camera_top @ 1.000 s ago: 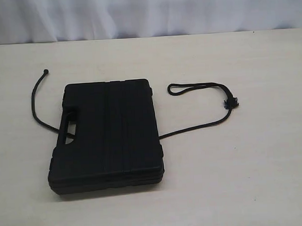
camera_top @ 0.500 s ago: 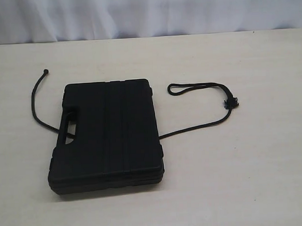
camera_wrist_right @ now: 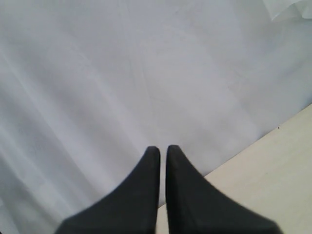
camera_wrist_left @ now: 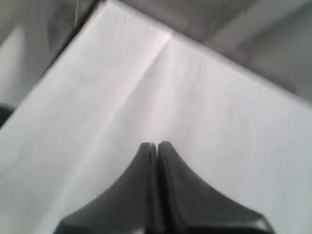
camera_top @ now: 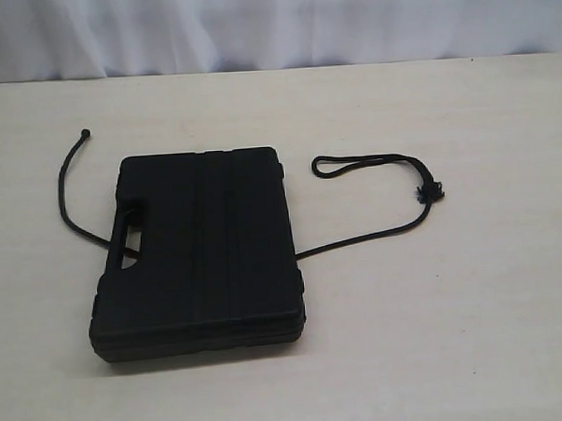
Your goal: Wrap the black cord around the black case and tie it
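Observation:
The black case (camera_top: pixel 204 256) lies flat on the table in the exterior view, handle slot to its left. The black cord (camera_top: pixel 375 232) passes under it. On the right it curves up to a frayed knot (camera_top: pixel 430 193) and a narrow loop (camera_top: pixel 354 163). On the left it bends up to a small knobbed tip (camera_top: pixel 85 133). Neither arm appears in the exterior view. My left gripper (camera_wrist_left: pixel 155 145) is shut with nothing in it, facing a white cloth. My right gripper (camera_wrist_right: pixel 163 148) is shut and empty, pointing at the white curtain; case and cord are out of both wrist views.
A pale wooden table (camera_top: pixel 473 333) carries the case. A white curtain (camera_top: pixel 273 24) hangs along its far edge. The right wrist view shows a corner of the table (camera_wrist_right: pixel 273 175) below the curtain (camera_wrist_right: pixel 122 73).

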Controlling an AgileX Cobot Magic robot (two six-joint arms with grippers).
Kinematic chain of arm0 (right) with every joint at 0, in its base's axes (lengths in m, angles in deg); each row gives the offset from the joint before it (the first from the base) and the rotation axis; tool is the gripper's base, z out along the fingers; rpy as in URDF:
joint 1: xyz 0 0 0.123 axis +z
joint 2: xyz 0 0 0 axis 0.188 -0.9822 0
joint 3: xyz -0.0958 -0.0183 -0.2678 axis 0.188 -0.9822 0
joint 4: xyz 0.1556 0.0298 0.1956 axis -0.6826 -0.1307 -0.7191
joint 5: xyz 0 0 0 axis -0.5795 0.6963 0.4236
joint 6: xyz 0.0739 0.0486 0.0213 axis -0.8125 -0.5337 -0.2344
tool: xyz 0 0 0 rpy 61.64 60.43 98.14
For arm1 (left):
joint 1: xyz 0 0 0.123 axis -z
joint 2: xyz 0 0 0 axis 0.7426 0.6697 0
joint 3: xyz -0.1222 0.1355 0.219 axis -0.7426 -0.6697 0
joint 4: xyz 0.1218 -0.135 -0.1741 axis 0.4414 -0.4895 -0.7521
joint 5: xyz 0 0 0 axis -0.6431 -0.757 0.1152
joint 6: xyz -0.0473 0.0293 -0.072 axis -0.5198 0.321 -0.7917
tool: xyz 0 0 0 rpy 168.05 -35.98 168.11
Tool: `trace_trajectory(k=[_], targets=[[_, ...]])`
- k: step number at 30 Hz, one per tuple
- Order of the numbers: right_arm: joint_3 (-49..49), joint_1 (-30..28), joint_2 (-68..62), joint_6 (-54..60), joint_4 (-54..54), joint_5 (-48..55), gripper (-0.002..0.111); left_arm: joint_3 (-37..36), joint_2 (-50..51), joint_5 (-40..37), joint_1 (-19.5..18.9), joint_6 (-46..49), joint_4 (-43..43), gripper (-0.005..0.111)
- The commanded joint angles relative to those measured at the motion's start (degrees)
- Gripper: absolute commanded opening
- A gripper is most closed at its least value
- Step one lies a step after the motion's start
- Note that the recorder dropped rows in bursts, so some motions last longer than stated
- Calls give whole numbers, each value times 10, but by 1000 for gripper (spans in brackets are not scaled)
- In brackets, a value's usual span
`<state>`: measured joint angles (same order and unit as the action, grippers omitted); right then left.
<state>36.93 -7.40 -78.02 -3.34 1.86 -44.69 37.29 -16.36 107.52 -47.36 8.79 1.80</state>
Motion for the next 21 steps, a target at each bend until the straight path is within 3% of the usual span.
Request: trace_trajectory(k=[1,2,4,7,12,16,21], targets=[[-1,1,2,-2,2,31,4,184,261,-428,-2,8,107,0],[-1,1,2,-2,2,32,4,231,342,-530,-2,33,107,0],[-1,1,2,-2,2,32,4,279,444,-625,2,99,89,5],[-1,1,2,-2,2,32,4,301,562,-696,25,143,65,24],[-1,1,2,-2,2,32,4,301,674,-732,56,151,57,40],[-1,1,2,-2,2,32,4,301,731,-687,60,149,-6,41],[-1,1,2,-2,2,32,4,301,758,-637,60,152,-19,41]])
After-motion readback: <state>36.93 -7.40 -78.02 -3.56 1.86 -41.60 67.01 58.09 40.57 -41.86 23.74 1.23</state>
